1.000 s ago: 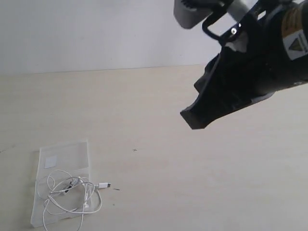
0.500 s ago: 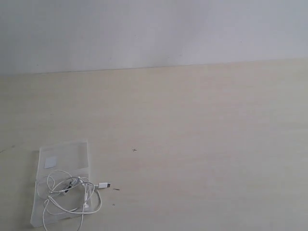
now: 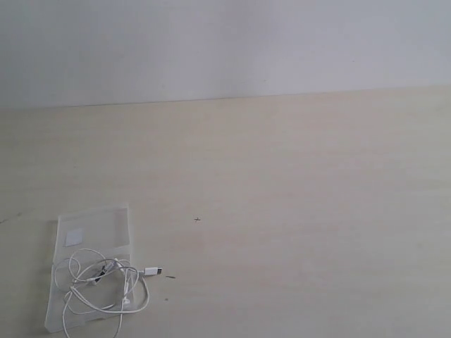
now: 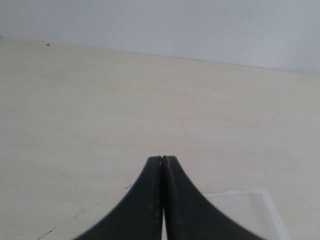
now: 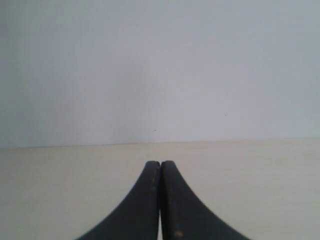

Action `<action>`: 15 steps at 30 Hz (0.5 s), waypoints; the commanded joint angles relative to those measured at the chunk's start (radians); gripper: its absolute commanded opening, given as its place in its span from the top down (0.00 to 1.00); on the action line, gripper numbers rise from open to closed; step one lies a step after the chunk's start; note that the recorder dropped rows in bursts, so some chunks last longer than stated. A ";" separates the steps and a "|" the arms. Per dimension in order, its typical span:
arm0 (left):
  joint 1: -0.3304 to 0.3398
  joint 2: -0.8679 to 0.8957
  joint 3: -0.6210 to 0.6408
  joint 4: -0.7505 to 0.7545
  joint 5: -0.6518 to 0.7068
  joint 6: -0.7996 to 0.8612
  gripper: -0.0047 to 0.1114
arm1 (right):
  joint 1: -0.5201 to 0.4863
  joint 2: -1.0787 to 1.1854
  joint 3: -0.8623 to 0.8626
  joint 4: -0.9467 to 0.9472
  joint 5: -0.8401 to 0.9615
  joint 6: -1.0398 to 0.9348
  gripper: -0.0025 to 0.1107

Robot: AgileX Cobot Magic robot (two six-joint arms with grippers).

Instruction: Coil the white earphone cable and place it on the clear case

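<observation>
right arm just cleared exterior view. white earphone cable (image 3: 102, 285) sits loosely coiled on clear case (image 3: 95, 224), plug (image 3: 151, 270) over edge. both jaws pinched together, empty. looks done.

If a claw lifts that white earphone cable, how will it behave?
Probably floppy: the white earphone cable lies in loose, tangled loops, so strands would likely dangle. It looks thin and light; the clear case might shift.

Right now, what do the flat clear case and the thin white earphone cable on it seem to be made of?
The flat clear case looks like translucent, frosted plastic: the tabletop shows through it. The thin white earphone cable is probably plastic- or rubber-coated wire, as it lies in soft loops.
</observation>
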 commanded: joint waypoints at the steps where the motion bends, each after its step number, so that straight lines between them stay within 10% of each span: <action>1: -0.006 -0.001 0.002 0.000 -0.009 0.000 0.96 | -0.033 -0.043 0.061 0.012 -0.053 0.006 0.98; 15: -0.006 -0.001 0.002 0.000 -0.009 0.000 0.96 | -0.033 -0.078 0.109 0.012 -0.048 -0.004 0.98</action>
